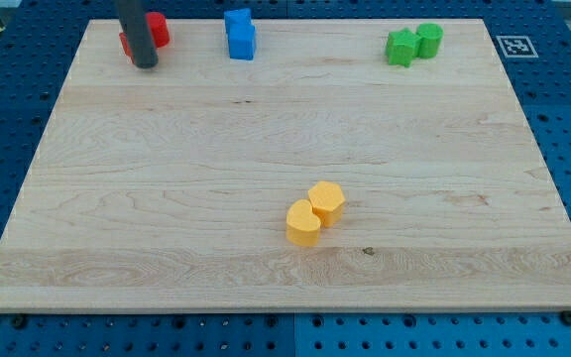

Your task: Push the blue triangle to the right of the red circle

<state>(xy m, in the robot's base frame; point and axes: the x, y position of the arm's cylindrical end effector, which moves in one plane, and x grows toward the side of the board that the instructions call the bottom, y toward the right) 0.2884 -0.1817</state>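
My tip (145, 64) rests on the board near the top left corner. The rod partly hides two red blocks. A rounded red block (159, 29) shows just right of the rod, and a sliver of another red block (124, 43) shows on its left. Two blue blocks stand touching about a rod's length to the right of the tip: an upper blue block (237, 20) and a lower blue block (243, 43). I cannot tell which of them is the triangle. The tip touches neither blue block.
A green star (400, 48) and a green cylinder (429, 40) touch at the top right. Two yellow blocks, one (326, 200) and the other (303, 223), touch below the board's middle. The wooden board (167, 198) lies on a blue pegboard table.
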